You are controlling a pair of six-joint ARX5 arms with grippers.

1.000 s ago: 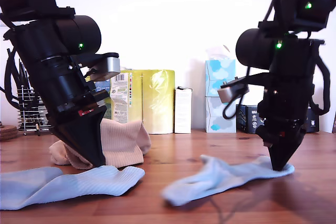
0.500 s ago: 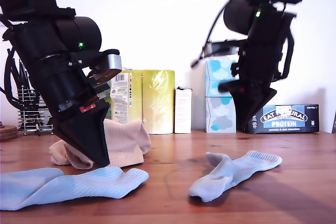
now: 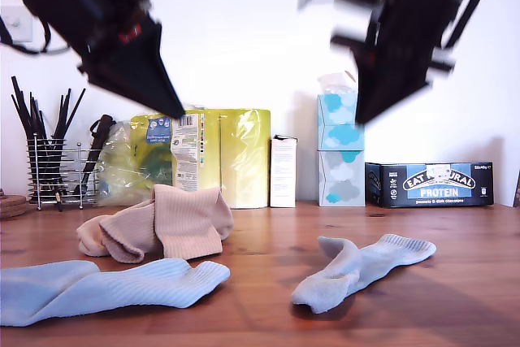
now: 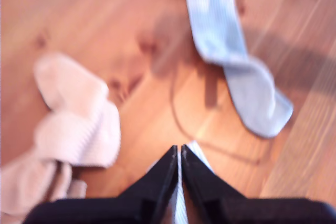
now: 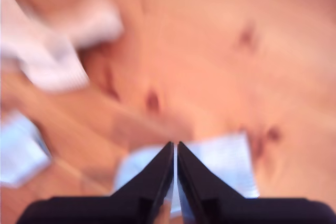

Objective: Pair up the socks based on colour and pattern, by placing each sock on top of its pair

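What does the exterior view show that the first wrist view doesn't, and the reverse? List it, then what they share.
Only the exterior view: the yellow paper-roll pack, tissue boxes, protein box and utensil rack along the back. Only the first wrist view: my first gripper seen from above, jaws pressed together along one seam. Both: the beige socks, the bent blue sock and the wooden table.
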